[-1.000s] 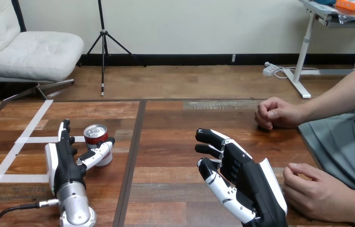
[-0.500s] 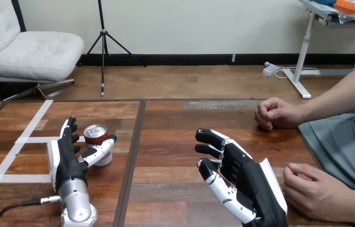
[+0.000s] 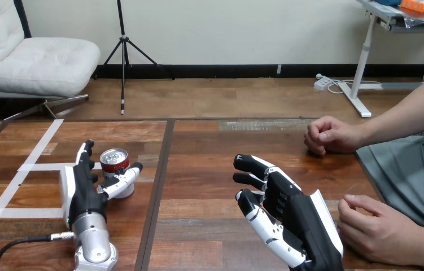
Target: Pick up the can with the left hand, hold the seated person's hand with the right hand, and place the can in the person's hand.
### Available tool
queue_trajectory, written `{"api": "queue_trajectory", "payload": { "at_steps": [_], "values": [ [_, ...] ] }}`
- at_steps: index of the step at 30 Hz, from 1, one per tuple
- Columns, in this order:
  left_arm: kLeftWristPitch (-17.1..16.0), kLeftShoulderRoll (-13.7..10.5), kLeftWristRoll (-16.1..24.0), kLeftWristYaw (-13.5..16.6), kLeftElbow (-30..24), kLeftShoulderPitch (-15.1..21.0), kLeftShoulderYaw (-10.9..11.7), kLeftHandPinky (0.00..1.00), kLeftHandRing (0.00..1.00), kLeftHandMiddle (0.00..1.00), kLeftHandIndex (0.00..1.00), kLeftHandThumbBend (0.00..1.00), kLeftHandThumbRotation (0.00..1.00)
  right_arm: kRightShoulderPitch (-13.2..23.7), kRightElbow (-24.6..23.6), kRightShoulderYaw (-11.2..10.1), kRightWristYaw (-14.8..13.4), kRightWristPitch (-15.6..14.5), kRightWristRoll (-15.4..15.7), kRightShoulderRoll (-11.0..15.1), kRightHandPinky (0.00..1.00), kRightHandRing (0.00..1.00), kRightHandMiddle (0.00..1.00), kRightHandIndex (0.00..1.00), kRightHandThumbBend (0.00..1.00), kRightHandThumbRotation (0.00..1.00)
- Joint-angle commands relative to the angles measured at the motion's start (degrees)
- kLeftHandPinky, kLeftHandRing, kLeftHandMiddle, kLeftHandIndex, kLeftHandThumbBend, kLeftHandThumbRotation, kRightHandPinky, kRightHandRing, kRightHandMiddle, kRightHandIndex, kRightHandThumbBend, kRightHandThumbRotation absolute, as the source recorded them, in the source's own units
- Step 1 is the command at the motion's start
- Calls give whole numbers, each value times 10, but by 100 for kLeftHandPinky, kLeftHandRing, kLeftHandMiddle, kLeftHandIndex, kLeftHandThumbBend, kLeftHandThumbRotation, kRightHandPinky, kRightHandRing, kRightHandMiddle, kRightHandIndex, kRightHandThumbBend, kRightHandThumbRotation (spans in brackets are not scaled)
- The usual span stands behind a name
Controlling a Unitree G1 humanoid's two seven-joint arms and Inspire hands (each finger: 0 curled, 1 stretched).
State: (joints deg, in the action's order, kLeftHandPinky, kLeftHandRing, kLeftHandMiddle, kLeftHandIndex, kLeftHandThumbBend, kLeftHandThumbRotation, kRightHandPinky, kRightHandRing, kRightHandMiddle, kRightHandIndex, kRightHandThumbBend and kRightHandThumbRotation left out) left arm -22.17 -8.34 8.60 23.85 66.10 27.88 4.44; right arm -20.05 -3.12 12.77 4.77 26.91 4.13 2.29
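Table (image 3: 209, 164): wooden, with white tape lines (image 3: 40, 145) on its left part.

Left hand (image 3: 83, 192): lies on the left part of the table, forearm entering from the near edge. Its fingers (image 3: 87, 153) are straight and point to the far side, running along the left of the can. The thumb (image 3: 122, 182) is spread out to the right across the can's near side, at or against its lower wall; contact cannot be confirmed. Nothing is gripped.

Can (image 3: 114, 167): stands upright on the table, silver top up, red band round its wall. It sits in the fork between the left hand's fingers and thumb, left of the dark seam in the tabletop.

Right hand (image 3: 291, 217): near side of the table, right of centre, back of the hand turned to the right. Fingers loosely bent and relaxed, pointing far-left, holding nothing.

Person's near hand (image 3: 376, 228): rests at the table's near right, loosely curled, just beside the right hand's back. Whether the two touch cannot be told; no robot finger is round it.

Person's far hand (image 3: 328, 135): rests on the table's far right, loosely fisted, well apart from both robot hands and from the can.
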Motion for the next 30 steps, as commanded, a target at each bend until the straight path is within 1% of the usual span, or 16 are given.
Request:
{"api": "queue_trajectory", "payload": {
  "at_steps": [1, 3, 9, 12, 17, 21, 27, 30],
  "values": [
    [8, -13, 25, 8, 7, 45, -22, 85, 91, 95, 93, 71, 12, 17, -18, 0, 1, 16, -12, -9, 69, 81, 84, 80, 42, 52],
    [9, -13, 31, 12, 7, 46, -26, 83, 91, 94, 92, 71, 12, 15, -21, 1, 2, 15, -13, -9, 70, 81, 84, 80, 42, 52],
    [4, -11, 28, 12, 11, 46, -24, 81, 88, 92, 89, 72, 11, 16, -21, 2, 3, 17, -16, -10, 70, 81, 84, 80, 41, 51],
    [0, -11, 31, 18, 14, 47, -28, 79, 87, 91, 88, 72, 10, 16, -21, 2, 3, 17, -17, -9, 70, 81, 83, 80, 41, 51],
    [2, -9, 33, 21, 17, 48, -29, 75, 84, 89, 85, 72, 8, 15, -24, 2, 0, 12, -16, -9, 70, 81, 83, 79, 42, 50],
    [2, -8, 34, 21, 16, 48, -30, 75, 84, 88, 84, 72, 7, 15, -23, 2, 0, 12, -17, -9, 71, 81, 83, 79, 42, 50],
    [8, -8, 42, 30, 16, 48, -37, 73, 82, 85, 82, 71, 7, 16, -23, 2, 1, 14, -18, -9, 71, 81, 83, 79, 42, 50],
    [5, -7, 43, 30, 16, 47, -36, 73, 81, 85, 81, 71, 6, 16, -24, 2, 2, 14, -21, -9, 71, 81, 83, 79, 41, 50]
  ]
}}
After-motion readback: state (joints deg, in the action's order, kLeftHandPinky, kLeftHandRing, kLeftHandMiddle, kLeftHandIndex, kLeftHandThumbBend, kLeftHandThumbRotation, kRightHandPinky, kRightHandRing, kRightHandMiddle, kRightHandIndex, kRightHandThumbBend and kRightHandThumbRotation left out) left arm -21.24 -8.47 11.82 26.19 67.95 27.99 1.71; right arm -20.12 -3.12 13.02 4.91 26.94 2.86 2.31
